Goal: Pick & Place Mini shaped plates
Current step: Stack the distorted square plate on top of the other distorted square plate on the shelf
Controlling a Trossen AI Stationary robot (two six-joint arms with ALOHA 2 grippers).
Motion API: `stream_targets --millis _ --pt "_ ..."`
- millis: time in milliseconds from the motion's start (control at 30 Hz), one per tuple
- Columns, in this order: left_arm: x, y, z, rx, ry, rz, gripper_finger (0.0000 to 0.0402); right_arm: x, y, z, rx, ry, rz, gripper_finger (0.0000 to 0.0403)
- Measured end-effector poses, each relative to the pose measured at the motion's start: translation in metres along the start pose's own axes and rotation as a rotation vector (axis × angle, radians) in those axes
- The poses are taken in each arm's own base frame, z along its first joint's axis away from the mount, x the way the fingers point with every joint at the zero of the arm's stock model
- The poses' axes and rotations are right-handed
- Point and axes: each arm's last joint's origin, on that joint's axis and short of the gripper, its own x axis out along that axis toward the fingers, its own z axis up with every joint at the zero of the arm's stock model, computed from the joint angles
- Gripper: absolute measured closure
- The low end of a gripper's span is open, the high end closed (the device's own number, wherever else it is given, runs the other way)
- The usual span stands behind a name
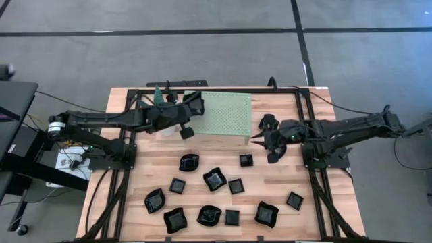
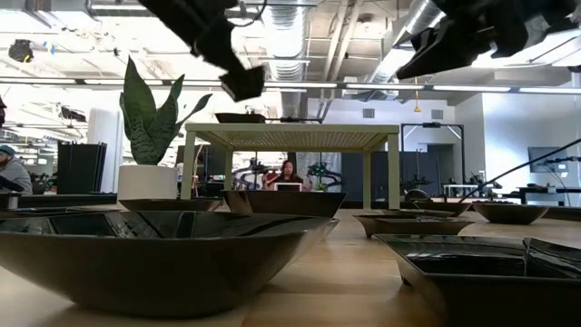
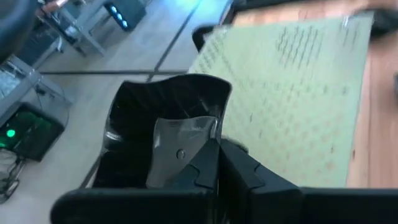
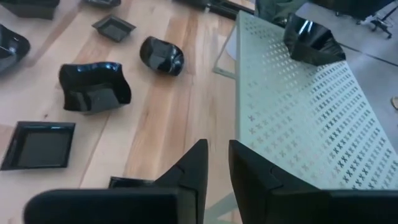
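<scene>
Several mini shaped plates, glossy and black, lie flat on the wooden table's near half, among them a lobed one and a square one. My left gripper is shut on one more plate, raised at the left end of the pale green perforated stand. Whether that plate touches the stand's top cannot be told. My right gripper hangs above the table by the stand's right end. Its fingers are a narrow gap apart with nothing between them. My left gripper pinches the plate's rim between its two fingers, at the side of the plate nearest the wrist. The fingers come from the table's left, slanting a little downward. The plate is tilted, with its hollow turned toward the wrist.
A potted green plant stands at the far left, close behind my left gripper. Black frame rails run along the table's sides. The strip of table in front of the stand is bare. People sit in the room beyond.
</scene>
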Motion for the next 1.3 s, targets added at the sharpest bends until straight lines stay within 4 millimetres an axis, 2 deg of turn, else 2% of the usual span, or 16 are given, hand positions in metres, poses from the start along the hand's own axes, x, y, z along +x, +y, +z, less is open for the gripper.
stream_targets --millis 433,733,1300 --pt "0.013 0.001 -0.026 0.010 0.064 -0.034 0.0392 0.000 0.000 0.000 0.001 -0.002 -0.001 0.0344" --pt "0.014 0.002 -0.025 0.048 0.051 -0.030 0.0389 0.000 0.000 0.000 -0.008 -0.002 -0.001 0.0344" --pt "0.013 -0.001 -0.023 0.026 0.029 -0.039 0.0310 0.000 0.000 0.000 -0.008 -0.002 0.000 0.0344"
